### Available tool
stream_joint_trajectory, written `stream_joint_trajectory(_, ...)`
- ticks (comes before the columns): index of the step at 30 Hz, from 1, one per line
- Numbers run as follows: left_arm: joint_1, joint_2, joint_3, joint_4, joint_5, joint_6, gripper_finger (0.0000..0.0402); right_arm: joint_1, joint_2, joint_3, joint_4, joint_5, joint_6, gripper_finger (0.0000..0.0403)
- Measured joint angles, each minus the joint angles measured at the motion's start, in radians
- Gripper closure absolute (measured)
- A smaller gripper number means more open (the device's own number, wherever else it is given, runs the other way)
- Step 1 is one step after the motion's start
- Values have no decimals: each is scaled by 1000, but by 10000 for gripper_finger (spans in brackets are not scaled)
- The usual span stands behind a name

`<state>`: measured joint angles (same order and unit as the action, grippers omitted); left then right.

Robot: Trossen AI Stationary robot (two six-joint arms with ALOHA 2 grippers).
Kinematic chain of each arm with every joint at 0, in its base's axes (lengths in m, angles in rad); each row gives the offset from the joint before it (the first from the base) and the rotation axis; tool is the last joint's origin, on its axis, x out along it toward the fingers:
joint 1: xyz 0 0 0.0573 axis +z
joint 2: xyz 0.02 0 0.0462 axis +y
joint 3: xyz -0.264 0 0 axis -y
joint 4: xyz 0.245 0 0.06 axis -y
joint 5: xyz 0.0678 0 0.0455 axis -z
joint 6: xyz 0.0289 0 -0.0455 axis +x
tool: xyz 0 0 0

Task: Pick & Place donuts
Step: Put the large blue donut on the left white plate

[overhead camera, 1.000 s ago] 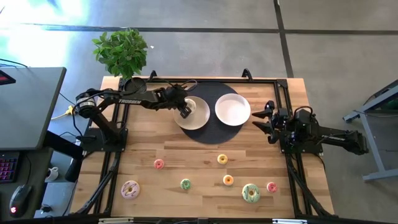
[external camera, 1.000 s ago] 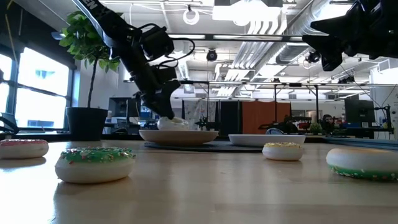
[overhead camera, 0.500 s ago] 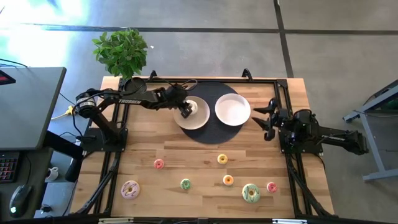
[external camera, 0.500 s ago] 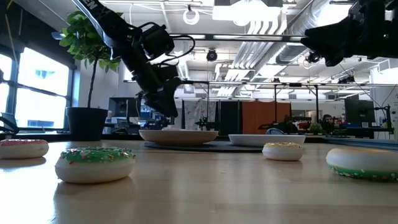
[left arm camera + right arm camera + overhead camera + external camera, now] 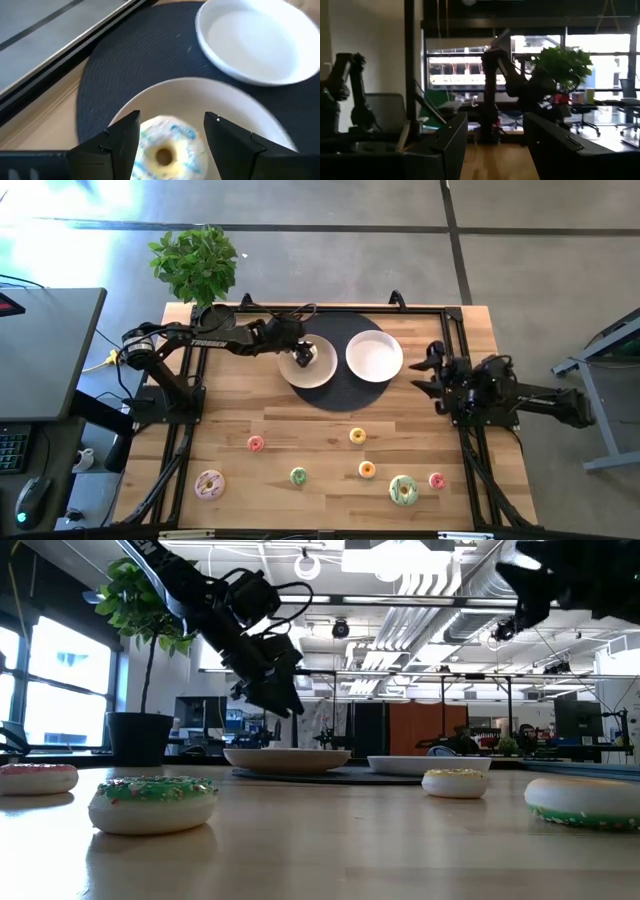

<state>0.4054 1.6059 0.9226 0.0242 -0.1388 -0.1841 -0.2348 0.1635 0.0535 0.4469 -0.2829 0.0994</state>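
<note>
A white-iced donut [image 5: 165, 152] lies flat on the cream plate [image 5: 322, 372], which sits on a dark round mat [image 5: 340, 395] at the table's far middle. My left gripper [image 5: 172, 120] hangs open just above that donut, one finger on either side of it, touching nothing. In the low view it [image 5: 285, 700] is clear of the plate [image 5: 288, 758]. My right gripper [image 5: 425, 375] is open and holds nothing; it hovers at the table's right, beside the white plate [image 5: 374, 356]. Several more donuts lie on the near half of the table, among them a large pink one [image 5: 209, 484] and a large green one [image 5: 403, 490].
Small donuts lie scattered on the wood: pink [image 5: 255, 444], yellow [image 5: 357, 436], green [image 5: 298, 476], orange [image 5: 367, 470] and pink [image 5: 437, 480]. A potted plant [image 5: 195, 265] stands beyond the far left corner. Black frame rails run along the table's left and right sides.
My left gripper has opened and let go of the white-iced donut, which now lies on the cream plate. The gripper has then risen clear of the plate. My right gripper has risen a little.
</note>
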Motion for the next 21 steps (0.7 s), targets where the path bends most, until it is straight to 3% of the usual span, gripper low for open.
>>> stream_joint_trajectory(4, 0, 0, 0, 12, -1, 0, 183, 2, 84, 108, -56, -42, 6, 215)
stream_joint_trajectory(9, 0, 0, 0, 15, -2, -3, 183, 81, 290, 272, -361, -69, -12, 215)
stream_joint_trajectory(14, 0, 0, 0, 34, -2, -3, 183, 233, 497, 379, -586, -88, 5, 215)
stream_joint_trajectory(17, 0, 0, 0, 31, -2, -3, 183, 350, 602, 418, -578, -121, 81, 215)
stream_joint_trajectory(21, 0, 0, 0, 33, -2, -3, 183, 518, 737, 430, -562, -18, 107, 215)
